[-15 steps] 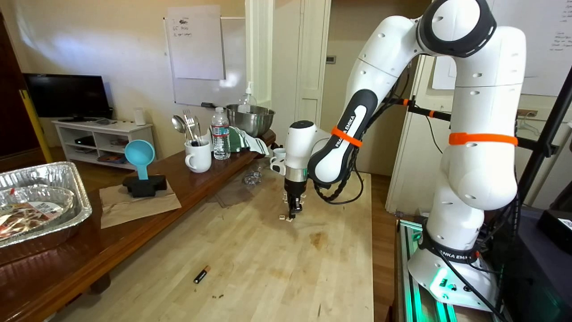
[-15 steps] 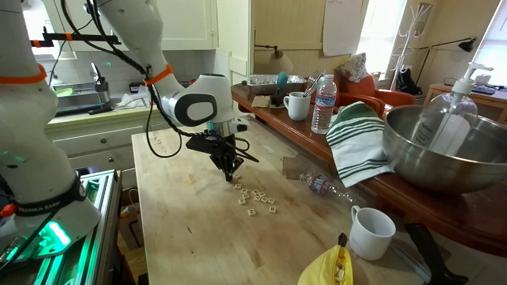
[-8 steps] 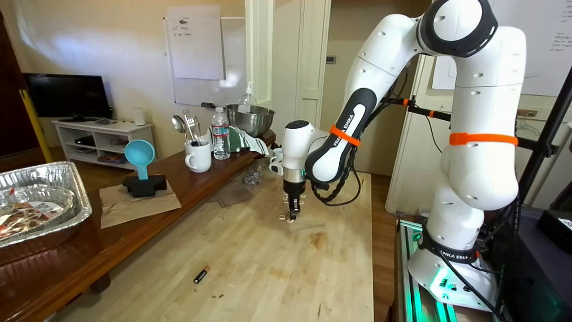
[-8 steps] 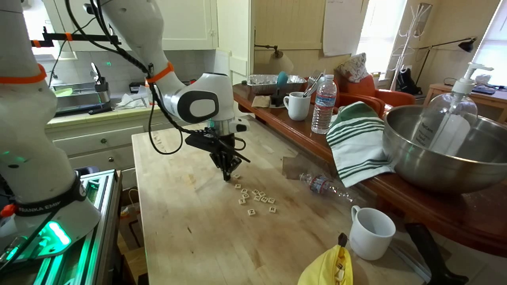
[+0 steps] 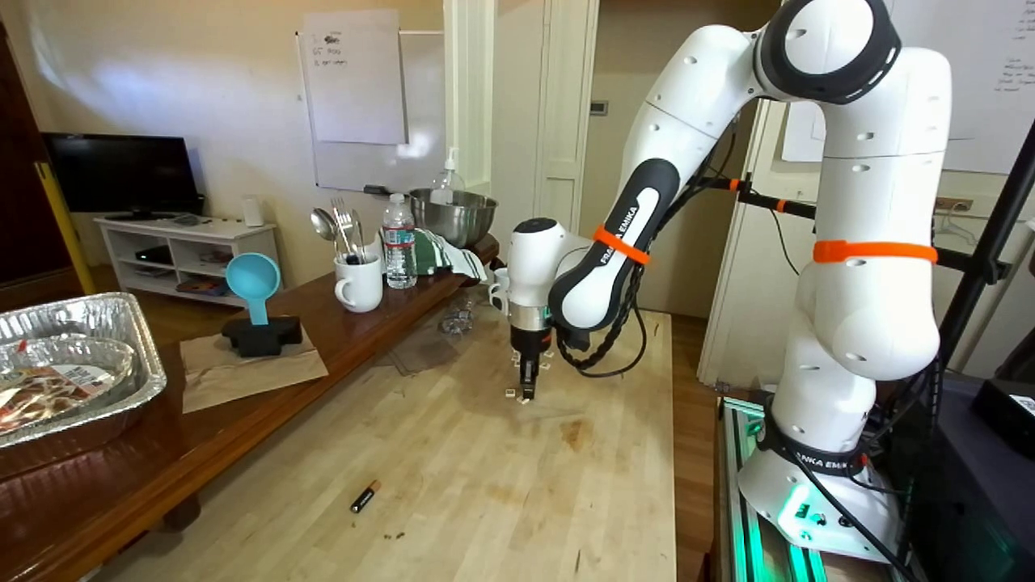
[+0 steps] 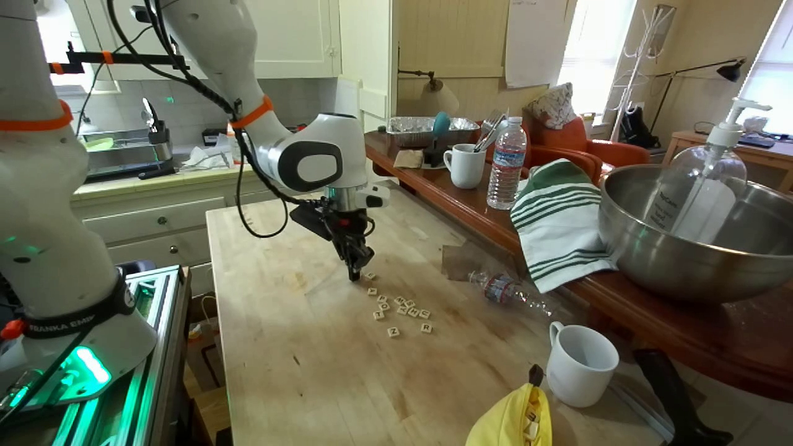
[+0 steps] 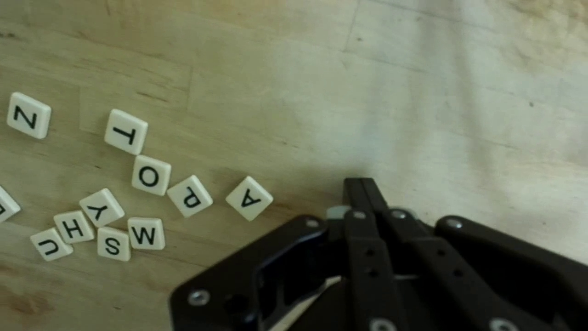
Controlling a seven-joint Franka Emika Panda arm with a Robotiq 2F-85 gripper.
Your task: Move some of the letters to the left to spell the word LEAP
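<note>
1. Fingers [image 7: 363, 230] pressed together, tips low over the surface [image 6: 310, 371]; contact with the pale piece [image 5: 522, 402] at the tips cannot be told.
2. Letters [image 7: 190, 196] scattered near the fingers, tile A [image 7: 249, 198] the closest readable; broad surface separates them from its robot-side edge [image 6: 221, 334].
3. Steel bowl [image 6: 681, 272] holding a pump bottle [image 6: 700, 198]; mug [image 6: 468, 167] holding cutlery [image 6: 488, 131]; yellow pouch [image 6: 505, 418], pale pieces [image 6: 531, 430] inside.

A red armchair [image 6: 571, 137] stands near a bright window [image 6: 595, 52].

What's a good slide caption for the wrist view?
Closed gripper beside scattered letter tiles on a wooden tabletop, the A tile nearest of those readable, then P.
</note>
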